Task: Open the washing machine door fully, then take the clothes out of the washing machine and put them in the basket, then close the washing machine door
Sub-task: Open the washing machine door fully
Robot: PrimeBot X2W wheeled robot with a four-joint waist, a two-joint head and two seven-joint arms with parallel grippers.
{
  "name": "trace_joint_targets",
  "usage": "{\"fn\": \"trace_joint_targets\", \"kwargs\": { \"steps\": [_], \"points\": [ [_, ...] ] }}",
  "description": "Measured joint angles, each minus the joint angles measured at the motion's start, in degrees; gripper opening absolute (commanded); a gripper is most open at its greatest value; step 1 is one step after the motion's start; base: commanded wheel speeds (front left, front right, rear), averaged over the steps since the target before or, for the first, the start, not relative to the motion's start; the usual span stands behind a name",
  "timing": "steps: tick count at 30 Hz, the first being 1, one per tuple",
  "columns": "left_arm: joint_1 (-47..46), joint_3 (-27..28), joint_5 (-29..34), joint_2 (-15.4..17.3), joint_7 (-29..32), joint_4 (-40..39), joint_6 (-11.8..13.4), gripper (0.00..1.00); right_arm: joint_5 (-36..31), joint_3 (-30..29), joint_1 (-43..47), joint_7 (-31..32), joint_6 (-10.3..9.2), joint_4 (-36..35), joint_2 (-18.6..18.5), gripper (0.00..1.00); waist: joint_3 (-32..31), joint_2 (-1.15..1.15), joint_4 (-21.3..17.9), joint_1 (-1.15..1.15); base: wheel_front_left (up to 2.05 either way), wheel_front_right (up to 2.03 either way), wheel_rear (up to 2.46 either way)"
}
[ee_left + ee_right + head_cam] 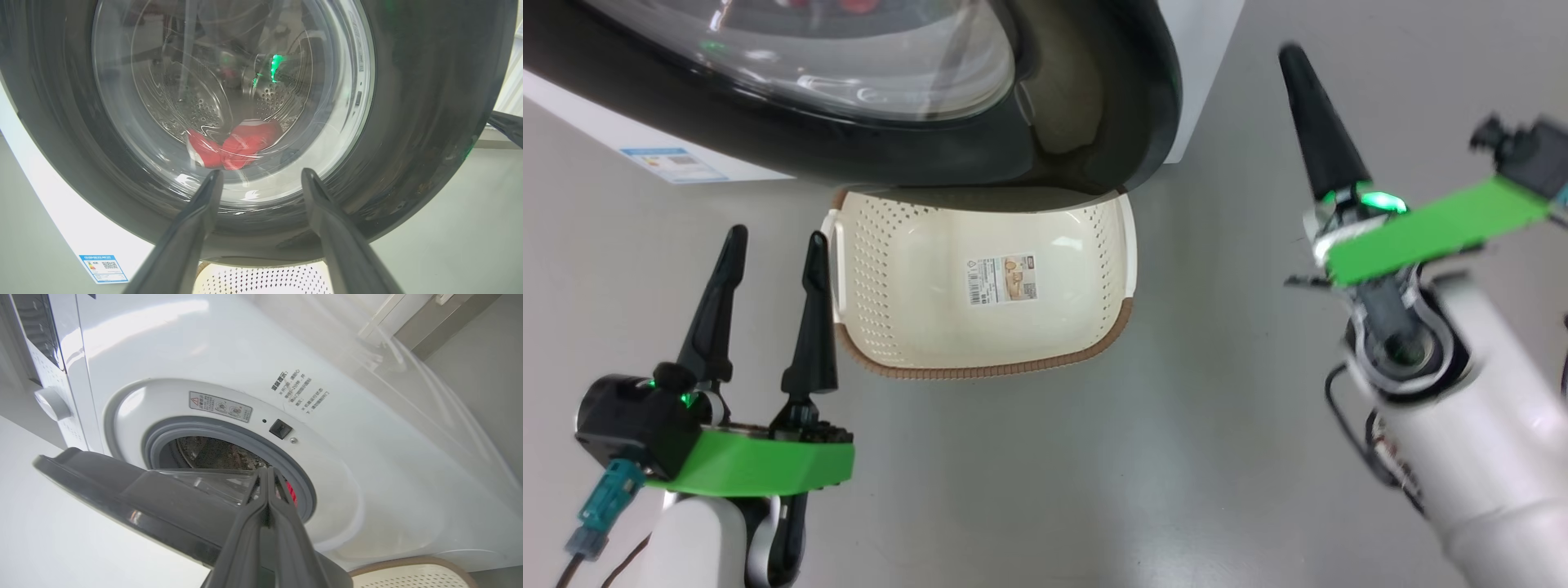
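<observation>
The washing machine door (1094,122), black-rimmed with a bulging glass bowl, stands partly open from the white washing machine (367,457). Red clothes (237,147) lie in the steel drum, seen through the glass, and a red patch of clothes (291,492) shows inside the grey rubber ring. The cream basket (980,286) sits on the floor under the door. My left gripper (772,253) is open and holds nothing, just left of the basket, and points at the door's glass (261,177). My right gripper (1294,61) is shut and holds nothing, right of the door, its tips (267,471) short of the door's edge.
Grey floor (1217,367) spreads to the right of the basket and in front of it. A blue label (102,267) marks the machine's lower front. A round knob (51,404) and a control panel sit on the machine's upper part. The door latch socket (280,428) is beside the ring.
</observation>
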Motion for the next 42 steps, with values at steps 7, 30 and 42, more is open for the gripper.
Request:
{"fn": "trace_joint_targets", "kwargs": {
  "steps": [7,30,42],
  "points": [
    [0.0,-0.2,-1.0,0.0,0.0,0.1,0.0,1.00,22.2,-0.5,-7.2,17.1,0.00,1.6,-2.9,0.00,0.5,0.00,1.4,0.00,0.00,0.00,0.00],
    [-0.2,-1.6,-1.6,0.0,0.0,1.2,0.1,1.00,31.7,-3.6,-18.8,54.5,-0.01,11.5,-3.7,0.00,0.5,0.00,4.3,0.00,0.00,0.00,0.00],
    [0.1,-1.7,-1.6,0.0,0.0,1.9,0.2,1.00,28.0,-3.4,-13.9,59.1,-0.01,10.6,-2.2,0.00,-3.5,0.00,5.5,0.00,0.00,0.00,0.00]
  ]
}}
